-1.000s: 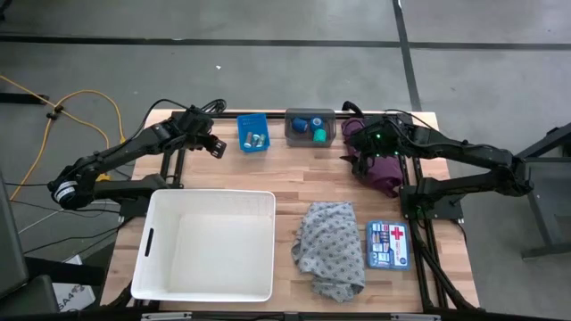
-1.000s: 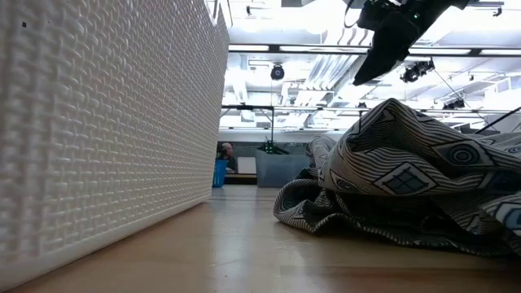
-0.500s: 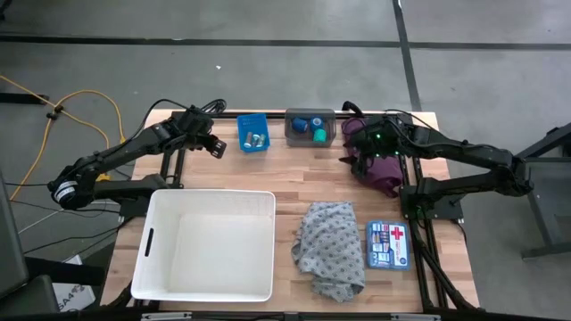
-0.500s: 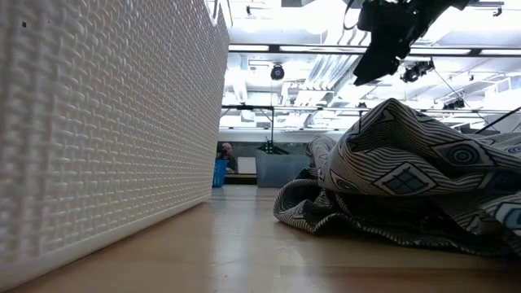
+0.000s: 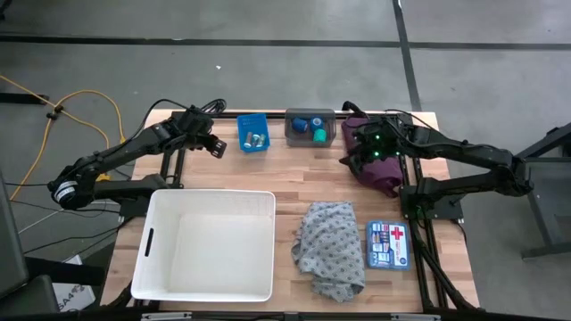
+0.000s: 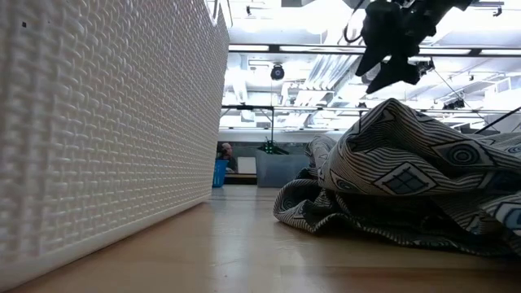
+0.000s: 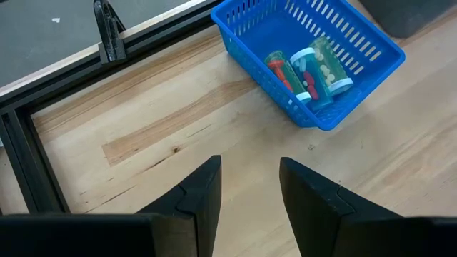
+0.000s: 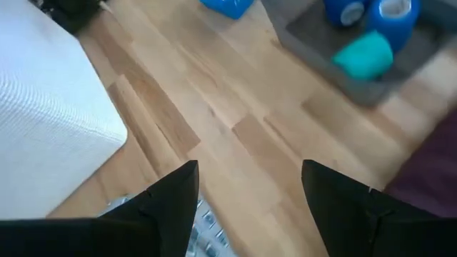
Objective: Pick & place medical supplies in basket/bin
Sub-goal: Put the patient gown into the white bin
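White, woven-textured rectangular plastic tub (image 5: 211,244), the basket, is seen at the near left of the wooden table (image 5: 285,174), with nothing yet inside. Its supplies are spread beyond it. A grey patterned cloth (image 5: 332,247) lies crumpled just beside it. A maroon cloth (image 5: 385,169) lies at the far right. Blue and green tape rolls (image 5: 311,127) are kept in a small grey bin (image 5: 310,127), and tiny vials (image 7: 307,68) in a small blue mesh bin (image 5: 252,132), presumably to stop rolling. The right gripper (image 5: 364,153) is held above the maroon cloth, fingers apart and empty, judged ready to descend. The left gripper (image 5: 212,145) is parked near the blue bin, fingers narrowly apart, holding nothing.
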You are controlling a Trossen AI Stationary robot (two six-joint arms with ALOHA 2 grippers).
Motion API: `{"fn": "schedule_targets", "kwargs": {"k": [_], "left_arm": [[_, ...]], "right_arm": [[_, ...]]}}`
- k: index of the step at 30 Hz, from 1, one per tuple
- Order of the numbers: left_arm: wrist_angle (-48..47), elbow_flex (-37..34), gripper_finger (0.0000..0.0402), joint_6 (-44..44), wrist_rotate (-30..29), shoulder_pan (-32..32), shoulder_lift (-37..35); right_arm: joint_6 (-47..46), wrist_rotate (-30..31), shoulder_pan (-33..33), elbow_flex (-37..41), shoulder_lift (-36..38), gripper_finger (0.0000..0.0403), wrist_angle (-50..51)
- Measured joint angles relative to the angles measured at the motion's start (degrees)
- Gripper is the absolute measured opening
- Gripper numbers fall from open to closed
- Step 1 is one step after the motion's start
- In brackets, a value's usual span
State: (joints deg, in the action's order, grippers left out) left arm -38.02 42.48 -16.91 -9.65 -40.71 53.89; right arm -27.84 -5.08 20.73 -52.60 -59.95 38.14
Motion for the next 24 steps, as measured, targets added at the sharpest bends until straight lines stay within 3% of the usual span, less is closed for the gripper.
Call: {"fn": "schedule_targets", "kwargs": {"k": [12, 24], "left_arm": [[-0.01, 0.00, 0.0136, 0.00, 0.00, 0.00, 0.00], [-0.02, 0.00, 0.0136, 0.00, 0.00, 0.02, 0.00]], "right_arm": [[-14.92, -8.97, -0.14, 0.00, -0.02, 0.0236, 4.62], [-21.88, -8.30, -4.53, 0.00, 0.00, 0.0236, 11.51]]}}
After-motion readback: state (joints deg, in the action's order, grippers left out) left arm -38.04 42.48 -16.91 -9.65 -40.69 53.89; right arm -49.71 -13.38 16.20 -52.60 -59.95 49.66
